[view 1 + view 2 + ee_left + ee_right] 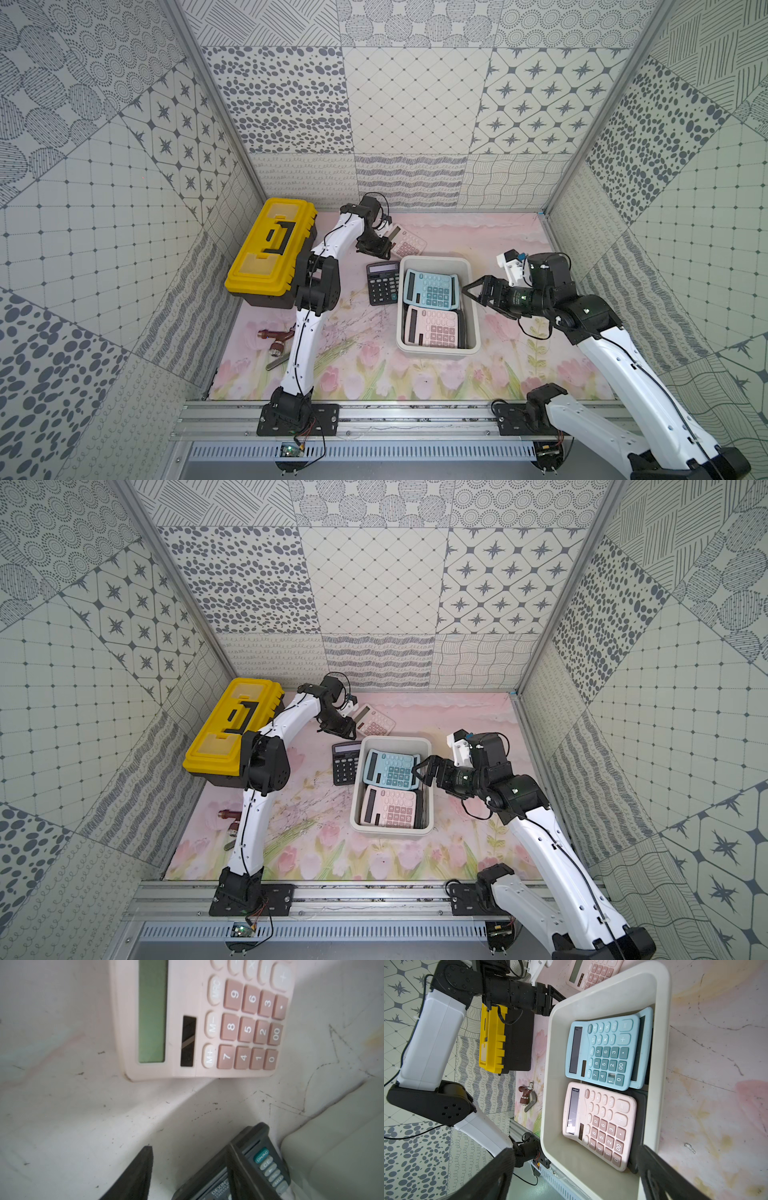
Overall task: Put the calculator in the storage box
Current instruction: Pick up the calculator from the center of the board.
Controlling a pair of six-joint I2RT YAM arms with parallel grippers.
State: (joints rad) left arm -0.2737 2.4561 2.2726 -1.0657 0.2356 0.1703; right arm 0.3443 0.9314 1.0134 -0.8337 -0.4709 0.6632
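A pale pink plastic calculator [409,243] [207,1022], flat and round-cornered with dusty-rose number keys and a green display, lies face up on the bench [519,249]. It is outside the white rectangular plastic storage box [438,351], just behind its far left corner. A black plastic calculator [382,284] [270,1167] lies flat just beside the box's left wall.

The left pincer [376,249] [190,1147] hangs between these two. Its black fingers are spread with bare bench between them, pinching nothing.

The box is smooth, with rounded corners, a rolled rim and no lid. Inside it, a light blue calculator with teal keys [604,1053] lies on a second blue calculator [648,1043]. Next to them, a pink calculator in the box [602,1124] lies on a flat black slab [640,1126] that is mostly hidden.

The right pincer [471,287] [576,1151] sits at the box's right rim, fingers spread wide and empty.

The bench wears a glossy sheet printed with pink tulips, scuffed with dark marks. At the left stands a ribbed yellow-lidded black plastic toolbox [270,245] with a black handle. In front of it lies a small maroon tap-shaped fitting [276,336] with metal ends.

Counted: two pink, two blue and one black calculator, plus the hidden slab. Two lie on the bench and the rest are in the one box.
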